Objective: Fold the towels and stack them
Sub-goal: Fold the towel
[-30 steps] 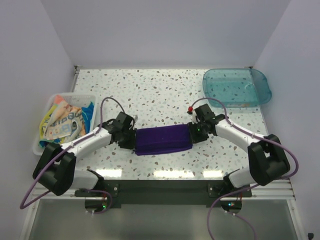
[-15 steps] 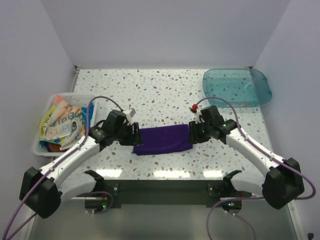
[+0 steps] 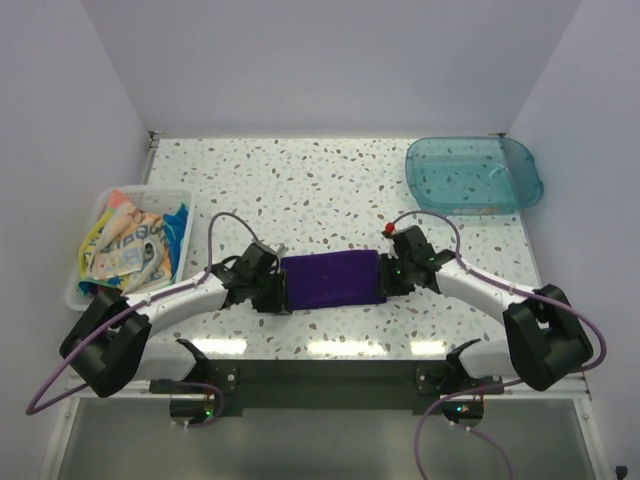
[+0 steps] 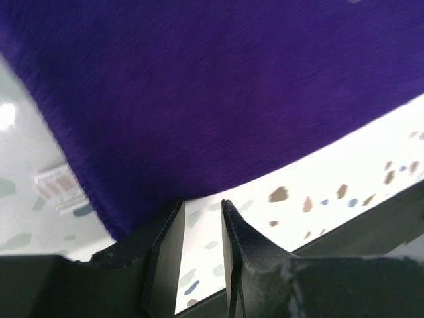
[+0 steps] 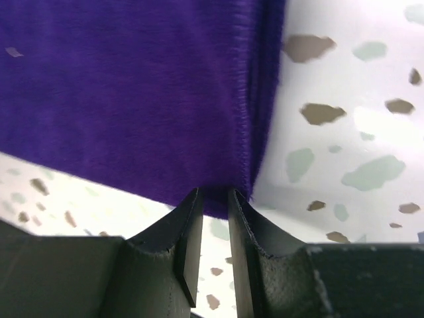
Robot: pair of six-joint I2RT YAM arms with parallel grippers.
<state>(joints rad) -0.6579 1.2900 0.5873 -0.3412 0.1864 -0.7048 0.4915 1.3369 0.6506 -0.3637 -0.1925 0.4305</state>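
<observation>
Looking down at the table (image 3: 330, 190), finds a purple towel (image 3: 332, 280) folded into a flat rectangle, lying a little toward 6 o'clock of centre. Places the left gripper (image 3: 272, 292) right at the towel's 9 o'clock end and the right gripper (image 3: 388, 275) right at its 3 o'clock end, both down low by the cloth.

Sees, from the left wrist, two fingers (image 4: 165, 238) set only a narrow slit apart, tips meeting the towel's edge, with speckled tabletop showing through the slit. Cannot tell whether any cloth is pinched there. Notes a small white label (image 4: 59, 189) at the towel's hem, toward 9 o'clock of those tips.

Sees, from the right wrist, the same narrow slit between the fingers (image 5: 189, 232), tips at the towel's folded corner, with purple reaching into the top of the gap. Cannot tell whether it is truly caught.

Finds a white basket (image 3: 150, 191) at the table's 9 o'clock edge, holding crumpled towels (image 3: 125, 245) in yellow, orange and blue. Finds a teal tub (image 3: 470, 175) at 2 o'clock, well apart from both grippers.
</observation>
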